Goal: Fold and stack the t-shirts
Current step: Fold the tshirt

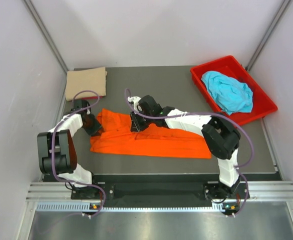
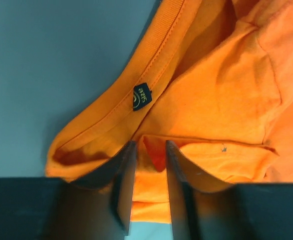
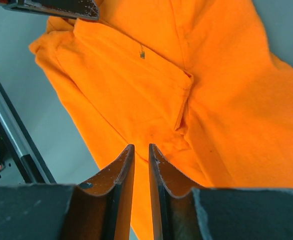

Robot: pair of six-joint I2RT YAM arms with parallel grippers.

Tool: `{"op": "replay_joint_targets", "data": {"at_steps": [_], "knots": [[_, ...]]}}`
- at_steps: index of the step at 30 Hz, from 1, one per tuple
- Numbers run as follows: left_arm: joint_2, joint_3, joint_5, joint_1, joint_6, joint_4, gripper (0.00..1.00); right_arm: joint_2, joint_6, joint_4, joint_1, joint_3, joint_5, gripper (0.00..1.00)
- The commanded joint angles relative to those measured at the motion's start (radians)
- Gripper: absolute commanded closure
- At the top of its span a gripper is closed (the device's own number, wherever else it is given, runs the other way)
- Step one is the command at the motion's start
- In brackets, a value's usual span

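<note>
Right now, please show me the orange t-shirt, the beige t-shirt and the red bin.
orange t-shirt [image 1: 151, 142]: top view, middle of its body.
beige t-shirt [image 1: 86, 82]: top view, centre of the cloth.
red bin [image 1: 225, 65]: top view, bare far corner.

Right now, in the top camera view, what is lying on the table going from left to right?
Folded tan t-shirt → orange t-shirt, spread under both arms → red bin, holding the crumpled turquoise t-shirt.
</note>
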State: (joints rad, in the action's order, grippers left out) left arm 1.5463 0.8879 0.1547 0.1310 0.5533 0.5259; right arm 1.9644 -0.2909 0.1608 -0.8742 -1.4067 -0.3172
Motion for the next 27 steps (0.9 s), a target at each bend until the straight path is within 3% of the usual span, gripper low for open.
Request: {"op": "replay_joint_targets", "data": {"at_steps": [1,2,5,27], "knots": [[0.029,-0.004,0.040,0.004,0.005,-0.064,0.69,-0.064,0.009,-0.001,0.003,-0.009,0.023,0.82],[0.034,-0.003,0.045,0.004,0.000,-0.054,0.81,-0.068,0.003,-0.001,0.009,-0.002,0.023,0.82],[0.008,-0.001,0.048,0.004,0.002,-0.041,1.00,-0.081,-0.016,-0.006,0.026,0.018,0.026,0.82],[-0.333,-0.066,-0.144,-0.126,0.073,0.258,1.00,-0.165,-0.062,-0.061,0.075,0.118,0.004,0.82]]}}
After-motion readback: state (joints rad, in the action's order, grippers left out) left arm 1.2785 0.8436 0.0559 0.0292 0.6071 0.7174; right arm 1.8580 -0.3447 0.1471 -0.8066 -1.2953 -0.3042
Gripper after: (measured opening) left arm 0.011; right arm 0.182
